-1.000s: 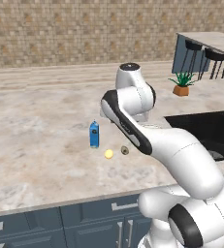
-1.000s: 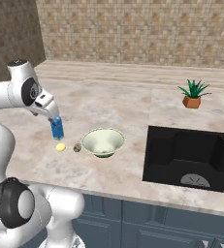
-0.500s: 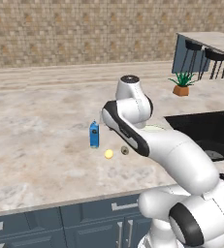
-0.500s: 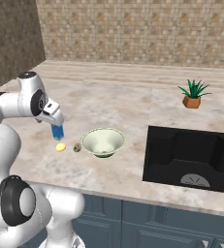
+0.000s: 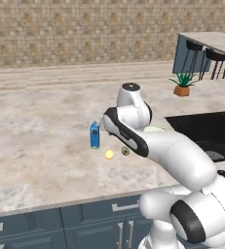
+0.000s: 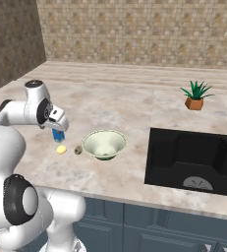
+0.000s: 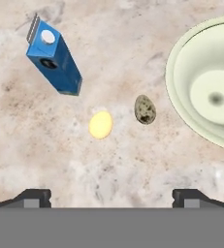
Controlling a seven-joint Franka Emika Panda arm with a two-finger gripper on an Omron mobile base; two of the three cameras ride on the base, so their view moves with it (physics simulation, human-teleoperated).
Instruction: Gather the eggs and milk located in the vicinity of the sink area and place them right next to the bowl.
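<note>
Partly, the arm hides the bowl (image 5: 155, 129) in the left base view; fingers (image 7: 35, 197) apart, empty. Marbled worktop (image 6: 134, 113); brick-tiled wall (image 6: 134, 29) behind.

On the marbled surface (image 5: 41, 141) stand my blue gabled milk carton (image 5: 94, 135), pale yellow egg ball (image 5: 109, 154) and speckled dark lump (image 5: 125, 151).

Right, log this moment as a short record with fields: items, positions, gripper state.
milk: blue carton, upright on the counter
egg: pale yellow, on the counter between carton and bowl
speckled egg: olive-brown, beside the yellow one, nearer the bowl
bowl: pale green-white, empty
sink: black basin, on the bowl's far side from the eggs
gripper: open, holding nothing, above the eggs
</note>
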